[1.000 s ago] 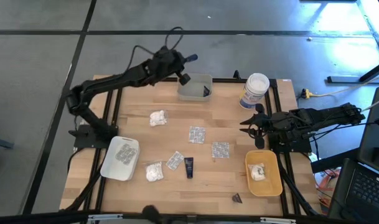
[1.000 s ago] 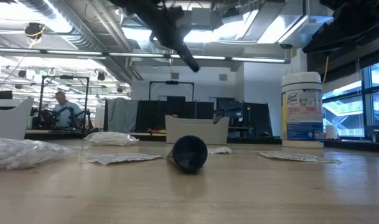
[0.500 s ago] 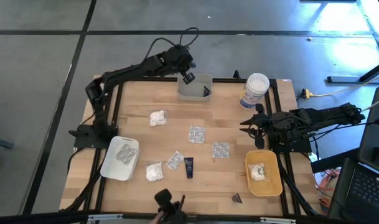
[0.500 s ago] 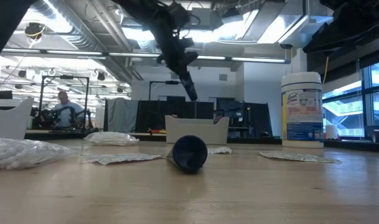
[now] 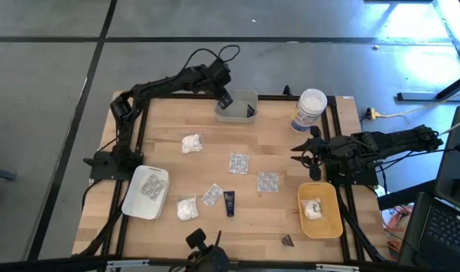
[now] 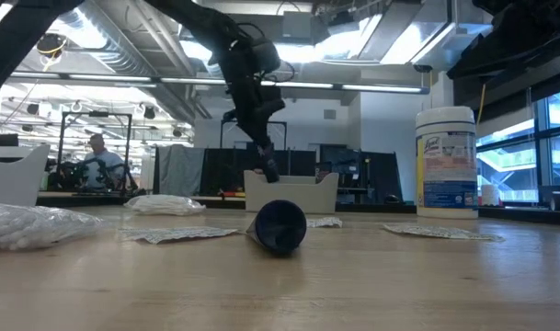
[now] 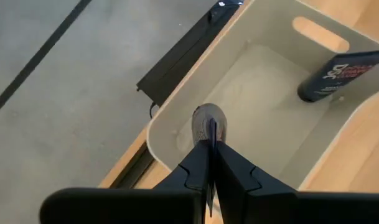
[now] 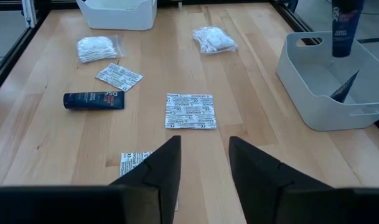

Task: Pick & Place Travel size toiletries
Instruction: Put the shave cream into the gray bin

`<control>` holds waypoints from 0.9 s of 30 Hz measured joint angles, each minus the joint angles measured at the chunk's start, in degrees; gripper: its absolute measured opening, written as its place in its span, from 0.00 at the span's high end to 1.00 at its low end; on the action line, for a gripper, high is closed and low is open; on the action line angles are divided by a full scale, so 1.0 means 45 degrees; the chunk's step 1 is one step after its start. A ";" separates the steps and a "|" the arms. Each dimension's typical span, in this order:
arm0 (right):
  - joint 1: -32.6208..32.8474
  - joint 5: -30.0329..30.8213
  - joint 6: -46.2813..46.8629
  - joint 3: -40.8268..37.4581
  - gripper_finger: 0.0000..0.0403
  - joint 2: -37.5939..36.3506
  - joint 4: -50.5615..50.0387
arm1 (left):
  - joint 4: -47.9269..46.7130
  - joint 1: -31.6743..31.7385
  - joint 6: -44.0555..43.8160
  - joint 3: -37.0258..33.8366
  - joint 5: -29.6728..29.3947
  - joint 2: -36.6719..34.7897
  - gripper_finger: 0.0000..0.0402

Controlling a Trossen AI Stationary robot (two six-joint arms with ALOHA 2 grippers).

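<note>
The left gripper [image 5: 225, 99] hangs over the near-left corner of the grey tray [image 5: 237, 115] at the table's far edge, fingers pressed together on a small dark tube [image 6: 268, 168] held upright; from the low view the tube's lower end dips to the tray's rim. The left wrist view looks down the clenched fingers [image 7: 198, 168] at the tube's rounded end [image 7: 209, 124] above the tray floor. Another dark tube [image 7: 345, 75] leans at the tray's right end.

The right gripper [image 5: 311, 151] waits beside the tall white jar [image 5: 310, 110], just behind the yellow tray [image 5: 325, 223], its fingers [image 8: 161, 165] standing apart with nothing between them. A white puffy bundle [image 5: 313, 208] lies in the yellow tray.

Between the grey tray and the front edge the rest is spread on the wooden table [image 5: 275, 219]: a puffy bundle [image 5: 190, 142], three silvery blister packets [image 5: 239, 162] [image 5: 267, 182] [image 5: 212, 194], a dark tube [image 5: 230, 202], another bundle [image 5: 186, 208], and a dark cone [image 5: 288, 240] near the yellow tray. The white tray [image 5: 131, 202] at the left holds a packet [image 5: 150, 186].
</note>
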 joint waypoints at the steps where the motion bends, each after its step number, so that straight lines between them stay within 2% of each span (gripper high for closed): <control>1: -0.0002 0.0000 0.0000 0.0000 0.65 0.0000 -0.0002 | -0.0047 -0.0010 0.0005 0.0000 0.0052 0.0055 0.96; 10: -0.0002 0.0005 0.0000 0.0000 0.61 0.0004 -0.0003 | -0.0374 0.0050 0.0005 0.0000 0.0653 0.0750 0.96; 27: -0.0002 0.0000 0.0000 0.0000 0.56 0.0004 -0.0004 | -0.0861 0.0359 -0.0331 -0.0010 0.0881 0.1124 0.96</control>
